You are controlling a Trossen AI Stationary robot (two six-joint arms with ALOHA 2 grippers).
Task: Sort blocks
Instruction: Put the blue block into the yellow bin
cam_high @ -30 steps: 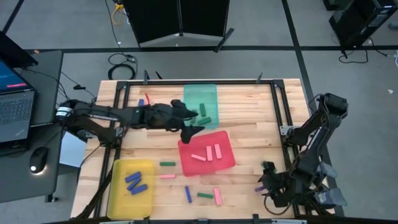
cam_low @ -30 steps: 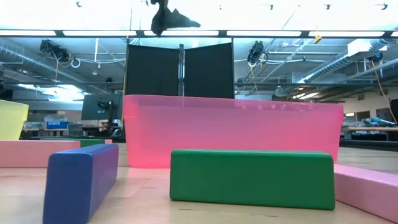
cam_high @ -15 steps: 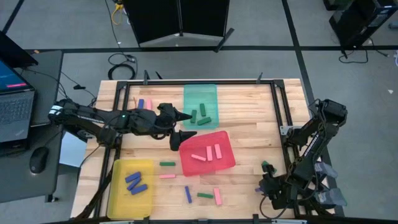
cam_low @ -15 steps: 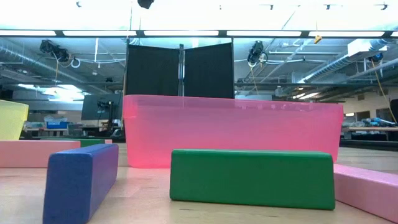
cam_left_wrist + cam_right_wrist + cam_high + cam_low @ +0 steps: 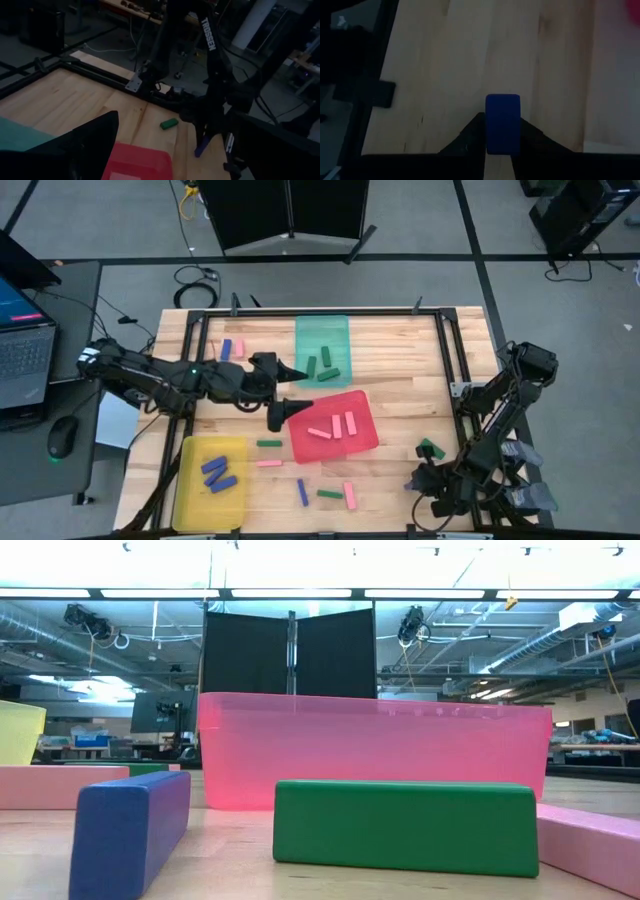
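Observation:
My right gripper [image 5: 418, 480] is shut on a blue block [image 5: 502, 122] near the table's near right corner; it also shows in the left wrist view [image 5: 200, 146]. My left gripper [image 5: 281, 393] is open and empty above the table, between the teal tray [image 5: 322, 332] holding green blocks and the red tray's [image 5: 300, 442] left side. The red tray holds pink blocks. The yellow tray [image 5: 190, 490] holds blue blocks. Loose blocks lie flat on the table: a green one [image 5: 430, 448] by my right gripper, and several near the front edge [image 5: 330, 493]. My right gripper pinches the blue block's two long sides [image 5: 490, 131] between its two fingers. The block lies along the fingers and sticks out past their tips. In the left wrist view its free end [image 5: 198, 151] points down at a slant toward the table.
A blue block [image 5: 226, 348] and a pink block [image 5: 239, 347] lie at the far left. The low view shows a green block [image 5: 405, 825], a blue block [image 5: 130, 830] and pink blocks [image 5: 590, 835] before the red tray [image 5: 370, 750]. A dark metal frame [image 5: 445, 350] borders the table.
My left gripper has drawn back from the teal tray's near edge toward the table's left and near side, staying open. My right gripper has gone down and closed on the blue block, and the green block now lies clear behind it.

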